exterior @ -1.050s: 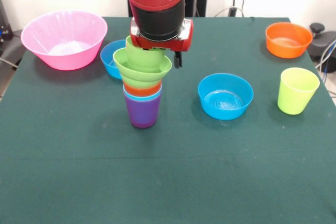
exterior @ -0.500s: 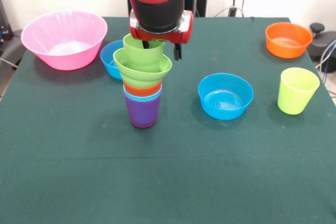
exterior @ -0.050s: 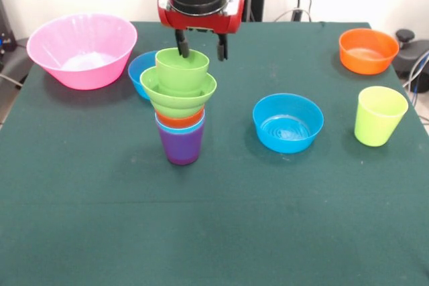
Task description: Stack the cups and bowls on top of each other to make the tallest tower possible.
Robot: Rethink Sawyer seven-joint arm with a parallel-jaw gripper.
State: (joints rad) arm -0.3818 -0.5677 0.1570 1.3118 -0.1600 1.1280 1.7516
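Five nested pieces in the tower near mid-table: purple cup at base, light blue and orange rims, ridged green bowl, stepped green cup on top. Smooth glossy plastic on matte dark green cloth. Right: blue bowl, yellow-green cup, orange bowl. Far left: translucent pink bowl. Just above the stack: gripper, fingers apart, empty.

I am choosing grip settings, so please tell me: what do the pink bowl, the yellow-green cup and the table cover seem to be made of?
Pink bowl: probably translucent plastic, since light glows through its wall.
Yellow-green cup: likely smooth opaque plastic with an even, slightly shiny surface.
Table cover: apparently dark green cloth or felt, matte and faintly speckled, with no reflections.
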